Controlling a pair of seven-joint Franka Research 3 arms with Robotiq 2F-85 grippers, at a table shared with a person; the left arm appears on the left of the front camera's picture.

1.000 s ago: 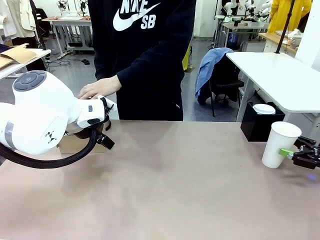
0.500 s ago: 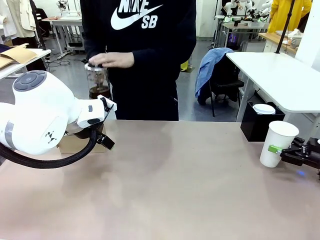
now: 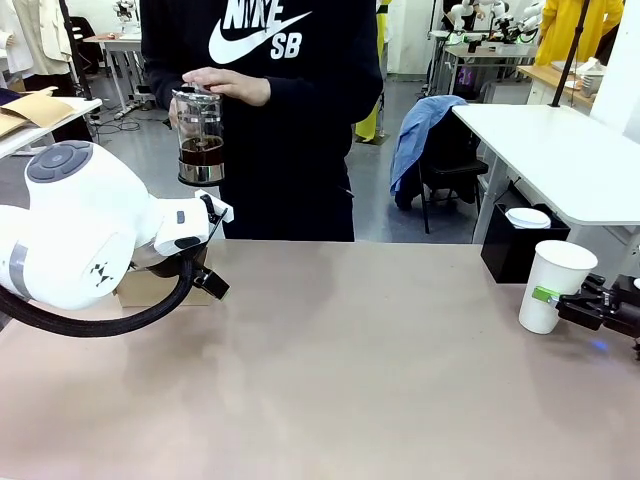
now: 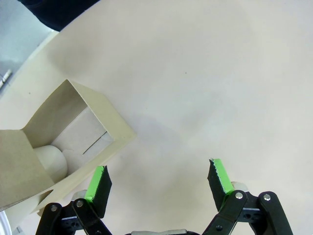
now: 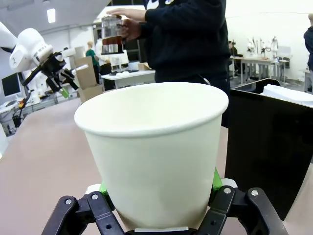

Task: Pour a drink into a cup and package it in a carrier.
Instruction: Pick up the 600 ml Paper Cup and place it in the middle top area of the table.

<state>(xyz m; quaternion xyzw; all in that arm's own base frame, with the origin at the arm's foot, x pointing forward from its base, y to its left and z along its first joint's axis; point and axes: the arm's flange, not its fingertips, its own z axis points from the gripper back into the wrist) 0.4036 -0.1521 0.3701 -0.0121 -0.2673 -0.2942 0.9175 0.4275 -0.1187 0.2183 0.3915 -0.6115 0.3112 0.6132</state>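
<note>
At 9 o'clock, low over the table: left gripper, jaws wide apart, nothing between the green pads. Just beside it, at 9 o'clock in the wrist view: the carrier, brown cardboard, lying low with its open side up. At 11 o'clock, up in the air and clear of the table: press pot, held by the person's one hand at its handle, the other hand laid on its lid. Long axis vertical, lid up, base band down, the drink dark in the lower part. At 3 o'clock: white cup, upright, mouth up, near a black box. Right gripper clamped on the cup's lower wall.
</note>
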